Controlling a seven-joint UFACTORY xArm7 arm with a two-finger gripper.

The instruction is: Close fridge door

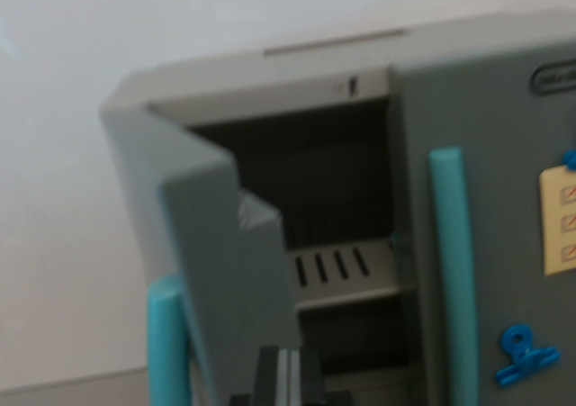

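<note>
A grey toy fridge (486, 91) fills the wrist view. Its left door (211, 244) stands swung open toward me, hinged at the wrist view's left, with a teal handle (166, 343) showing at its lower edge. The right door (504, 226) is closed and carries a tall teal handle (453, 271). Between them the dark inside shows a grey slotted shelf (346, 275). Only a dark, striped piece of my gripper (286, 379) pokes in at the bottom edge, just right of the open door; these are its two closed fingers.
A blue clip (524, 354) and a yellow note (560, 217) stick to the closed right door. A plain white wall (63, 199) lies behind and left of the fridge. A strip of floor or tabletop (72, 390) shows at the lower left.
</note>
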